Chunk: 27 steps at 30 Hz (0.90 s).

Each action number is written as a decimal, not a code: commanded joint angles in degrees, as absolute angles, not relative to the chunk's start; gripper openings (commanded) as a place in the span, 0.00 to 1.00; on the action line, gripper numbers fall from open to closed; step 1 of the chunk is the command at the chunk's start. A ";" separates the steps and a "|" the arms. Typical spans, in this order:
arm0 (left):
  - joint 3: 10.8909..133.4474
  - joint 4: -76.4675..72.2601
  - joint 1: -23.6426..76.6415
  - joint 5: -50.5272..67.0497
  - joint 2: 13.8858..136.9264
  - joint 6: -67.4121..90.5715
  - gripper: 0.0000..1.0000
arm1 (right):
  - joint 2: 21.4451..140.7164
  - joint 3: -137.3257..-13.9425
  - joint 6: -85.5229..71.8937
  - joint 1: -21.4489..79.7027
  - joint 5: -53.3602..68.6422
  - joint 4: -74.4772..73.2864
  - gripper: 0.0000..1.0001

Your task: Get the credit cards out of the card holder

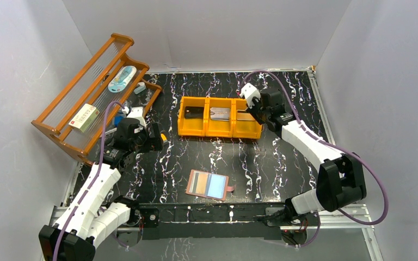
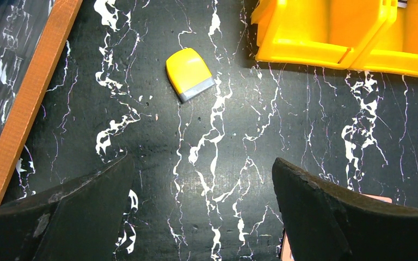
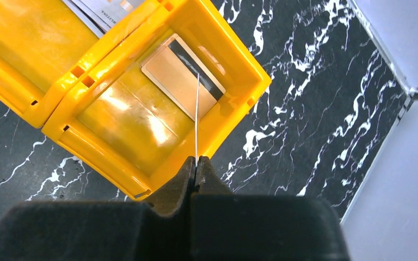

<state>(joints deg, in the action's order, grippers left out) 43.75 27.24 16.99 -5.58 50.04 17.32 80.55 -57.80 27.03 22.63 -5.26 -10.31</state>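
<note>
The card holder (image 1: 209,185) lies open and flat on the table near the front, showing a tan half and a pale blue half; a pink corner of it (image 2: 383,198) peeks past my left finger. My right gripper (image 3: 196,163) is shut on a thin credit card (image 3: 196,114) seen edge-on, hanging over the right compartment of the orange tray (image 3: 103,157). A tan card with a dark stripe (image 3: 182,76) lies flat in that compartment. More cards lie in the left (image 1: 194,112) and middle (image 1: 220,113) compartments. My left gripper (image 2: 202,179) is open above bare table.
A small yellow-and-grey block (image 2: 189,74) lies on the marbled table ahead of the left gripper. A wooden rack (image 1: 95,87) holding small items leans at the back left. White walls enclose the table on three sides.
</note>
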 commanded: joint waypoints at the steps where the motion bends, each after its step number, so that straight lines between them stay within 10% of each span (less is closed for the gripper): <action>1: 44.23 27.60 16.81 -6.24 49.70 16.61 0.98 | 82.90 -62.88 36.66 22.88 -1.10 -9.17 0.00; 27: 44.05 27.50 16.95 -7.73 49.11 17.05 0.98 | 99.39 -70.44 53.07 25.43 -4.84 -6.15 0.00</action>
